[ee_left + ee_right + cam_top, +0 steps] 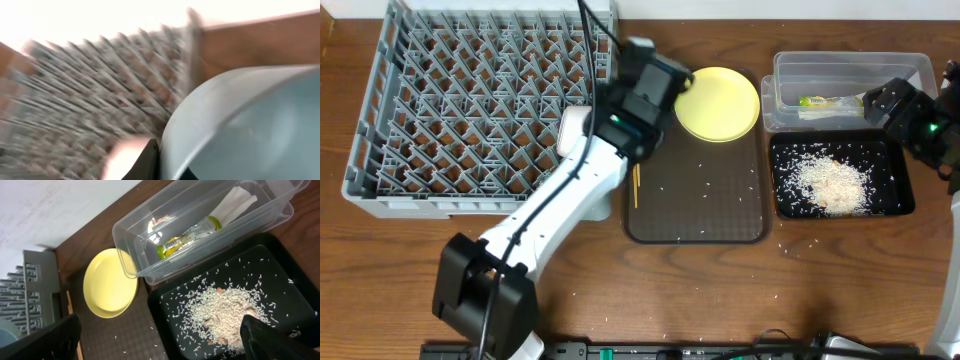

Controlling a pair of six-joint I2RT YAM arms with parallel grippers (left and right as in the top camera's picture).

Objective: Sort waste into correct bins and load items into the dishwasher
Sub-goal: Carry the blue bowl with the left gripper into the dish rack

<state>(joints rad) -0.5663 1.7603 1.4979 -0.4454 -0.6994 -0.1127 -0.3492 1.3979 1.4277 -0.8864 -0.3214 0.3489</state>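
Currently, the left gripper (655, 75) is positioned at the right edge of the grey dish rack (480, 110), which occupies the far left corner of the table (820, 280). The left wrist view is heavily motion-blurred. It shows the rim of a pale blue-grey bowl (240, 125) passing between two dark fingers (147, 162) at the bottom edge of the frame, so the jaws appear clamped on that rim. The rack tines fill the background behind the bowl. In the overhead view the bowl is hidden under the left arm.

The right gripper (905, 108) hangs at the right edge of the table, over the boundary between the clear plastic bin (790, 70) and the black tray (905, 205). Its fingers (55, 340) are spread wide, with nothing between them.

- Clear plastic bin: far right corner of the table. It contains a wrapper with a green-yellow label (187, 235) and a white paper packet (235, 202).
- Black tray: directly in front of the bin, touching it. It holds a heap of rice (830, 180) with scattered grains around it.
- Brown serving tray (695, 215): centre of the table, between the rack and the black tray.
- Yellow plate (718, 103): empty, in the far right corner of the serving tray, just beside the bin.
- Two thin wooden sticks (636, 185): lie along the left edge of the serving tray.
- Loose rice grains: on the serving tray and on the table towards its near edge.
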